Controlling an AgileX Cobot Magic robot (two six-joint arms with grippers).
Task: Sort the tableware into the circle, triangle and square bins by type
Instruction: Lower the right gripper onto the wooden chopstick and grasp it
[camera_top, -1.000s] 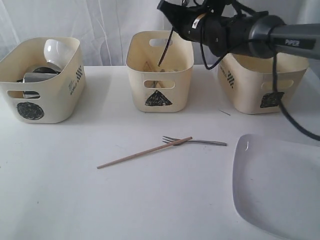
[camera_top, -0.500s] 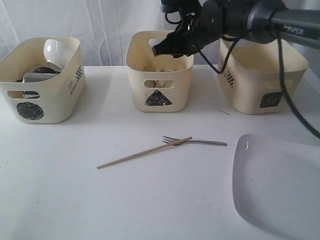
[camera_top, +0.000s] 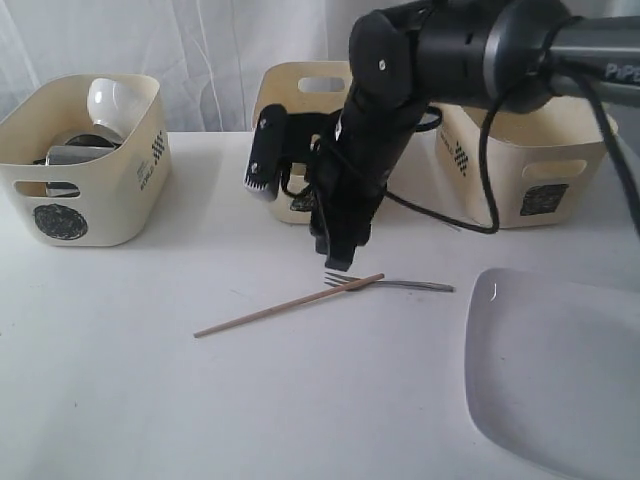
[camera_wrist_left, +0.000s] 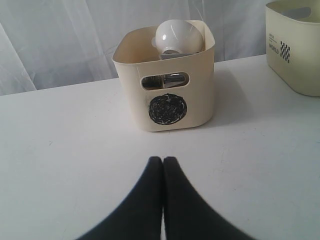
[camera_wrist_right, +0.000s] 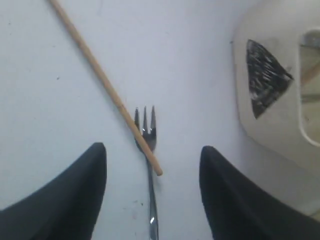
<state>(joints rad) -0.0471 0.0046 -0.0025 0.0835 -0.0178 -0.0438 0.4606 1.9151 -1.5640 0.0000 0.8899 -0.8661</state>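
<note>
Fingers of right gripper apart, empty.
Hover over fork crossed by wooden chopstick; left gripper fingers pressed together.

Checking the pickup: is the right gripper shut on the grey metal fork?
No, the right gripper is open, jaws wide apart either side of the grey metal fork lying on the white table.
</note>
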